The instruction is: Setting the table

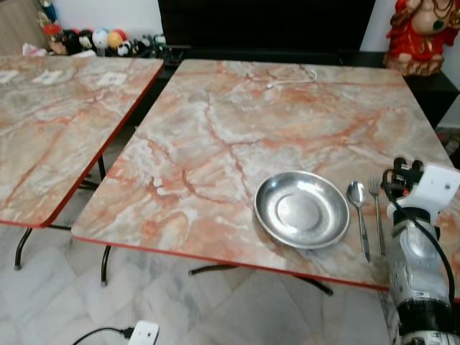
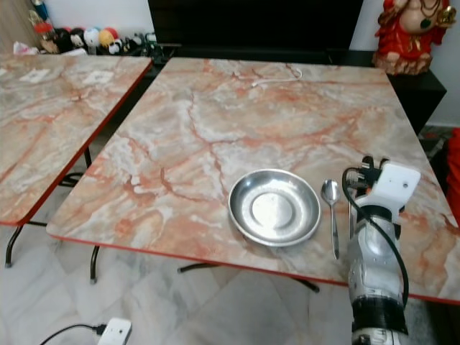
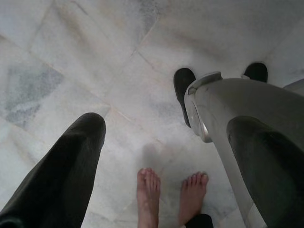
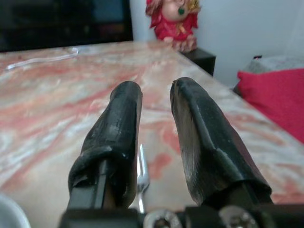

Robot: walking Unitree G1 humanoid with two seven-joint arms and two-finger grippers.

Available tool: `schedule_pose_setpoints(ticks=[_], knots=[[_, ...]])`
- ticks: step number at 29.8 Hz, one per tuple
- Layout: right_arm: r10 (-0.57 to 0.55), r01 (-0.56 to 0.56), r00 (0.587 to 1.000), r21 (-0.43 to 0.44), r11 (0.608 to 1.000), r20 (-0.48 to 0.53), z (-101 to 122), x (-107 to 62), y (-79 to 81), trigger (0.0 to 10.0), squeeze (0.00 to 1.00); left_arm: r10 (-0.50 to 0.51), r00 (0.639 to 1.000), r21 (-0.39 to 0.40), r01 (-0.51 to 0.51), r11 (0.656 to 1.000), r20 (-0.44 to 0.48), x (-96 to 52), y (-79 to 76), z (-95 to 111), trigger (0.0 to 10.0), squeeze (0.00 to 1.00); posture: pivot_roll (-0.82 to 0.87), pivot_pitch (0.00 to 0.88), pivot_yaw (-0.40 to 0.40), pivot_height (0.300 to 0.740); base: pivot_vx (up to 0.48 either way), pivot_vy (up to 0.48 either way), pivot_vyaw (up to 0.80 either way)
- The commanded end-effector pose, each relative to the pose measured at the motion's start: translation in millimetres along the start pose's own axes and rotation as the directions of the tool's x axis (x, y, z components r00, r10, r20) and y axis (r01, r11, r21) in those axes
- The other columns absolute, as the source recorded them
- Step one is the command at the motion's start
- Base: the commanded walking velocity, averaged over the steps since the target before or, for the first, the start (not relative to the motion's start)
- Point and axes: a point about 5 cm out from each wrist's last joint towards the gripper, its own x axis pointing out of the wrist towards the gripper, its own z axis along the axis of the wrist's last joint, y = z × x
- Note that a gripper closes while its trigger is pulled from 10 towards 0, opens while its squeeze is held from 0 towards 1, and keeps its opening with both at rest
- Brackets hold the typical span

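The right arm [image 1: 420, 251] hides the fork's [image 1: 376, 208] handle end; the red figurine [image 1: 424, 32] is cropped.

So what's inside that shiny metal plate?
Nothing: the metal plate on the marbled table shows only its bare, reflective bottom. The spoon and fork lie beside it, outside the rim.

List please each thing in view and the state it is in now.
Plate: empty, upright on the table, near its front edge.
Spoon: flat, just right of the plate, bowl away from the robot.
Fork: flat, right of the spoon.
Right gripper: jaws slightly open, holding nothing, over the fork.
Left gripper: jaws open, pointing at the floor.
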Motion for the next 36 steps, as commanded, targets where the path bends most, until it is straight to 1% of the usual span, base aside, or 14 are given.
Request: schedule_pose_setpoints(ticks=[1, 3, 6, 11, 22, 31, 36], knots=[[-0.014, 0.012, 0.999, 0.025, 1.0, 0.052, 11.2, 2.6, -0.6, 10.0, 0.0, 0.005, 1.0, -0.008, -0.005, 1.0, -0.023, -0.5, -0.3, -6.4, 10.0, 0.0, 0.04, 0.075, 0.018, 0.74, 0.0, 0.247, 0.0], [-0.014, 0.012, 0.998, 0.033, 0.999, 0.064, 12.9, 2.3, 0.2, 10.0, 0.0, 0.003, 1.0, -0.005, -0.003, 1.0, -0.023, -0.4, -0.7, -6.3, 10.0, 0.0, 0.04, 0.076, 0.018, 0.74, 0.0, 0.255, 0.0], [-0.009, 0.002, 0.994, 0.062, 0.998, 0.113, 23.2, 3.8, 6.4, 10.0, 0.0, 0.002, 1.0, -0.007, -0.002, 1.0, -0.025, -0.4, -0.9, -6.5, 10.0, 0.0, 0.04, 0.078, 0.016, 0.74, 0.0, 0.342, 0.0], [-0.003, -0.004, 0.993, 0.057, 0.998, 0.12, 25.4, 4.5, 10.4, 10.0, 0.0, 0.001, 1.0, -0.006, -0.001, 1.0, -0.028, -0.4, -0.9, -6.7, 10.0, 0.0, 0.04, 0.079, 0.014, 0.74, 0.0, 0.48, 0.0], [0.019, -0.026, 0.993, 0.061, 0.998, 0.12, 24.2, 0.7, 17.1, 10.0, 0.0, -0.001, 0.999, -0.013, 0.0, 1.0, -0.033, -0.3, -3.1, -8.7, 10.0, 0.0, 0.05, 0.055, -0.004, 0.74, 0.0, 0.48, 0.0], [0.073, -0.081, 0.987, 0.048, 0.996, 0.146, 29.7, 1.6, 30.0, 10.0, 0.0, -0.008, 0.999, -0.019, 0.007, 1.0, -0.031, 0.1, -5.8, -8.5, 10.0, 0.0, 0.04, 0.033, -0.015, 0.74, 0.0, 0.48, 0.0], [0.119, -0.127, 0.978, 0.035, 0.991, 0.174, 34.3, -1.2, 39.1, 10.0, 0.0, -0.012, 0.999, -0.018, 0.011, 1.0, -0.031, 0.3, -6.9, -8.4, 10.0, 0.0, 0.04, 0.022, -0.019, 0.74, 0.0, 0.48, 0.0]])
